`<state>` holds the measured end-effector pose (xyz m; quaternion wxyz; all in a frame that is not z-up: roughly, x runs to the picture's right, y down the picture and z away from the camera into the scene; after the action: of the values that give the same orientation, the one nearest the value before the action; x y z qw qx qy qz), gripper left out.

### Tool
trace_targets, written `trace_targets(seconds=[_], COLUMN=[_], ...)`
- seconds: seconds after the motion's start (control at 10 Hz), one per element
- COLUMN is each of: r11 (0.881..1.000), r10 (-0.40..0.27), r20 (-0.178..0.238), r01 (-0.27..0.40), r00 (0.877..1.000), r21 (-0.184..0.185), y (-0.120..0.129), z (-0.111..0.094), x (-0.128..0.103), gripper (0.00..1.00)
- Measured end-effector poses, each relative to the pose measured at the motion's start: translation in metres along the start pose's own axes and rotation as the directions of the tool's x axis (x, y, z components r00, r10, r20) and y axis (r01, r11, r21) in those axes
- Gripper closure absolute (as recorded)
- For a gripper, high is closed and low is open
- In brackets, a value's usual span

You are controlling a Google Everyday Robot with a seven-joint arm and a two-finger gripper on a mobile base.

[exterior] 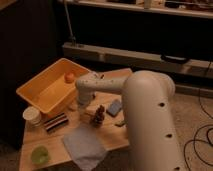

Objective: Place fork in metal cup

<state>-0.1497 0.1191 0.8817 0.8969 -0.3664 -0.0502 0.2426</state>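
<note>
Pale metal of the fork cannot be picked out anywhere on the wooden tabletop (47, 140), so its position relative to the gripper cannot be told. The metal cup is likewise not distinguishable among the objects.

Gripper (85, 109): lowered close to the tabletop at the end of the white arm (147, 120), whose forearm reaches in from picture-right and bends downward at the wrist. It sits just beside the near corner of the yellow bin (37, 95). It is nearly closed, but whether it is holding anything cannot be told, as its lower end is not separable from the wrist above it.

Surrounding objects, moving outward:
- Just picture-right of the gripper stands a small dark brownish object (99, 116).
- Beyond that lies a blue rectangular pad (115, 107), and near it a green pod (120, 123), close against the arm's broad upper section.
- An orange round item (70, 77) rests inside the bin, toward its far end.
- Picture-left of the gripper, a dark striped item (56, 122) lies flat, between the gripper and a white ribbed cup (32, 116), which stands upright near the bin's front wall.
- A blue-grey cloth (85, 145) is spread at the front of the tabletop and hangs over the edge.
- A green round cup (40, 155) stands at the front picture-left corner, well apart from the gripper.
</note>
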Motion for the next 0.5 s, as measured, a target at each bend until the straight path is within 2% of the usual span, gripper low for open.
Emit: trace_targets(seconds=[0.2,0.5], r11=[0.999,0.986], r10=[0.029,0.113], r20=[0.034,0.092], r01=[-0.030,-0.123], r00=[0.999,0.989], r21=[0.036,0.109], y=[-0.007,-0.028], z=[-0.033,-0.105], x=[-0.009,-0.010], gripper=[1.00,1.00])
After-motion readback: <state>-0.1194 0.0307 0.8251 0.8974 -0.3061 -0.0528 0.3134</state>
